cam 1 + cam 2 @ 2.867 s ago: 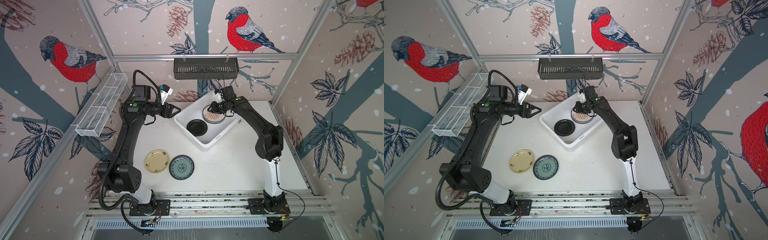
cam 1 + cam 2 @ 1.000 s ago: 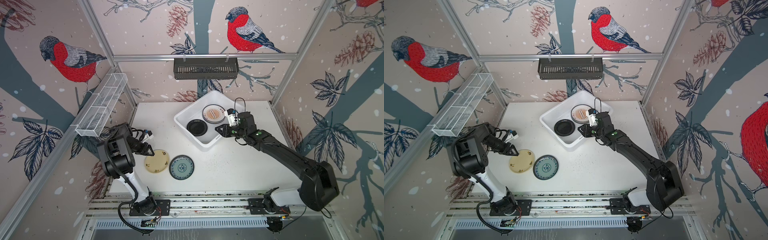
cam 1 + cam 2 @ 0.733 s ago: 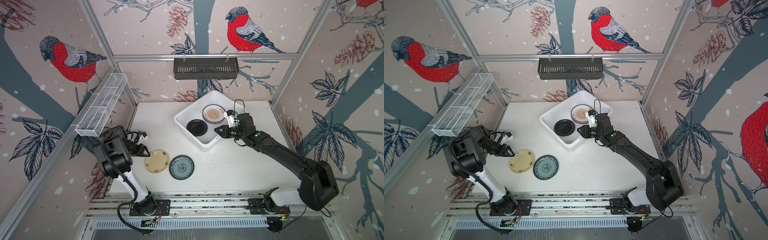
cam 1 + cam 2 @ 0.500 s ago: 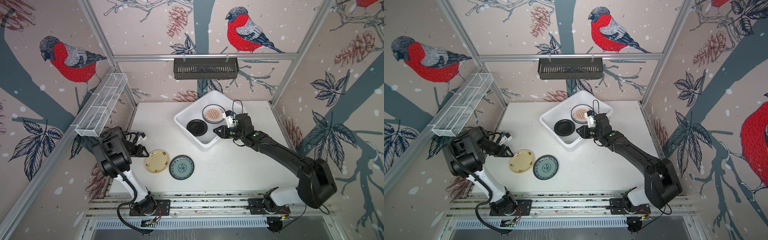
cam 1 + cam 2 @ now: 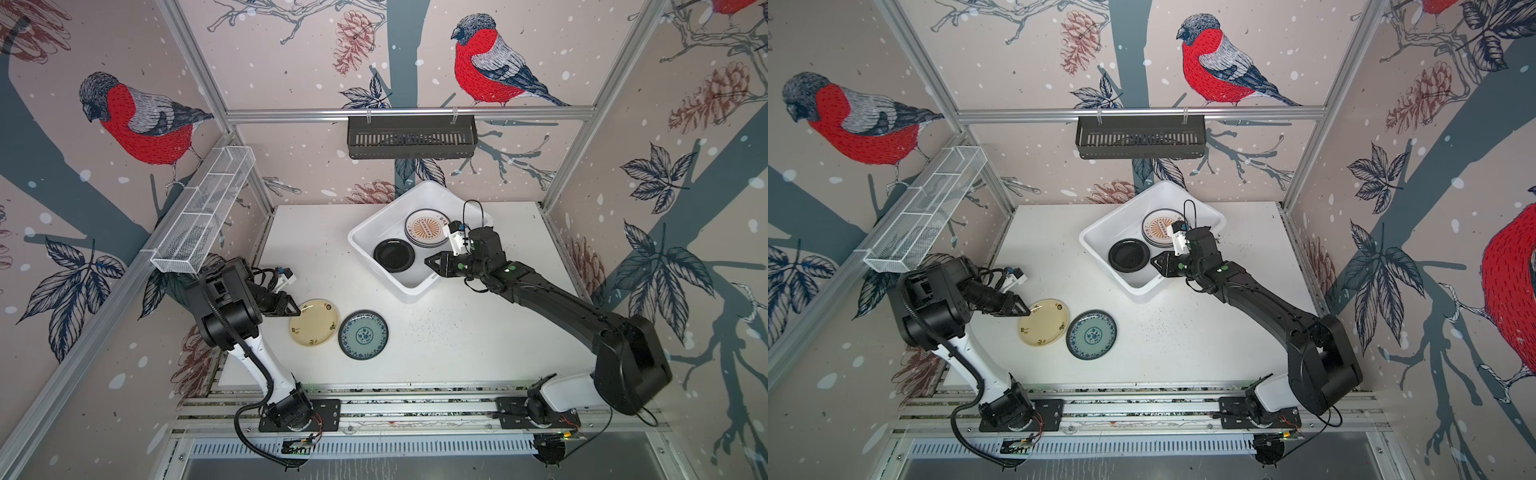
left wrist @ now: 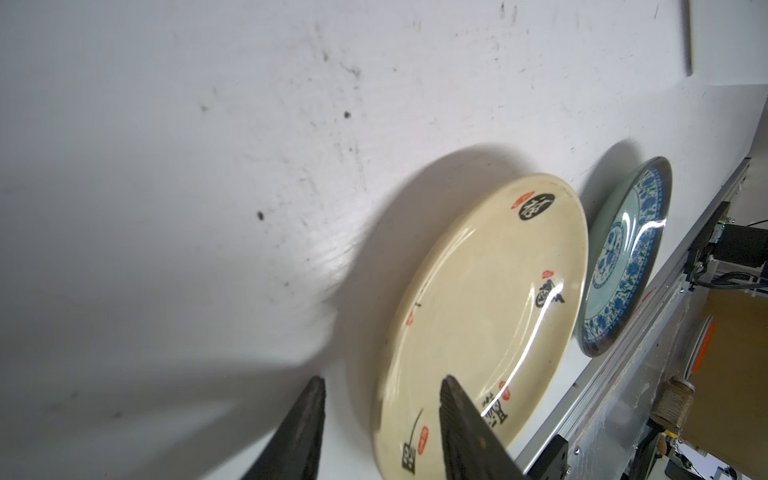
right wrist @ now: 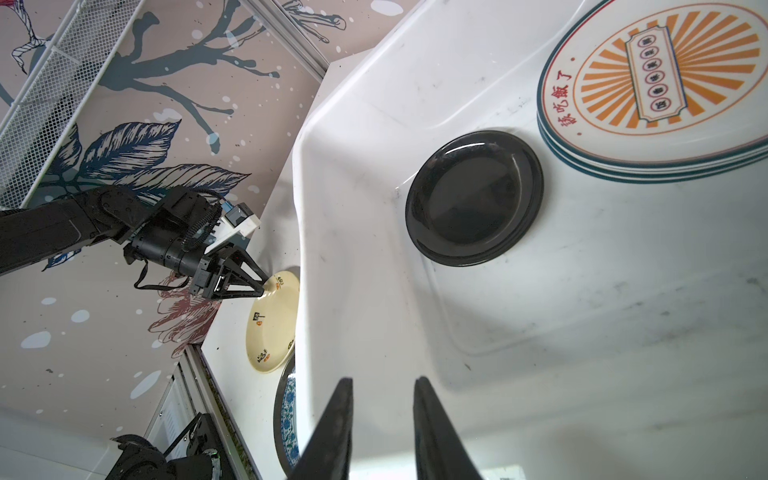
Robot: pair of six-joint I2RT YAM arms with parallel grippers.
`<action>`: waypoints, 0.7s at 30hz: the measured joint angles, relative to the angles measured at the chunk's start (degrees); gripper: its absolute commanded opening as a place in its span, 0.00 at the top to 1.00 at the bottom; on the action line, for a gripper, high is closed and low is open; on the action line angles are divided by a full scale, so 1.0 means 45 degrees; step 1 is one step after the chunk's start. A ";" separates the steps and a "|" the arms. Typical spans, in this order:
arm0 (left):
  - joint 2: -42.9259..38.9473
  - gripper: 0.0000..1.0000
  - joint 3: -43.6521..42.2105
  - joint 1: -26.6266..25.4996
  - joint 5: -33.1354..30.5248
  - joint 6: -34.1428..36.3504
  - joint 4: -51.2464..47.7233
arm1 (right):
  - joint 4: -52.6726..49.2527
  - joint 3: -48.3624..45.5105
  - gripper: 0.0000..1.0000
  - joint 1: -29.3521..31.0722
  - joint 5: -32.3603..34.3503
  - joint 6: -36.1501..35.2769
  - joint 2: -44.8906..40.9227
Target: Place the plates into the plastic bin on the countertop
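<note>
The left end effector (image 6: 382,380) straddles the cream plate's (image 6: 478,311) left rim on the counter (image 5: 457,332), jaws partly apart. The right end effector (image 7: 382,382), narrow and empty, hovers over the bin's (image 7: 353,208) near part.

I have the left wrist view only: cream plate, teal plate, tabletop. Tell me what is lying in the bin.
Observer: A black plate lies flat on the floor of the plastic bin.
Operator: Give me the rest of it.
Observer: Beside it, an orange sunburst plate tops a short stack of plates.
Operator: Now locate the right hand.
Observer: The right hand hovers over the bin's interior, fingers apart and holding nothing.
</note>
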 measured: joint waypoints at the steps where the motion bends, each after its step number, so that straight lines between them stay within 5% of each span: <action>1: 0.0000 0.54 -0.0015 0.0000 0.0039 0.0000 0.0029 | 0.0005 -0.0005 0.73 0.0005 0.0000 0.0000 0.0005; 21: 0.0233 0.69 -0.0330 -0.0233 0.1078 -0.0121 0.0432 | 0.0155 0.0078 0.74 0.0049 -0.0049 0.0044 0.0500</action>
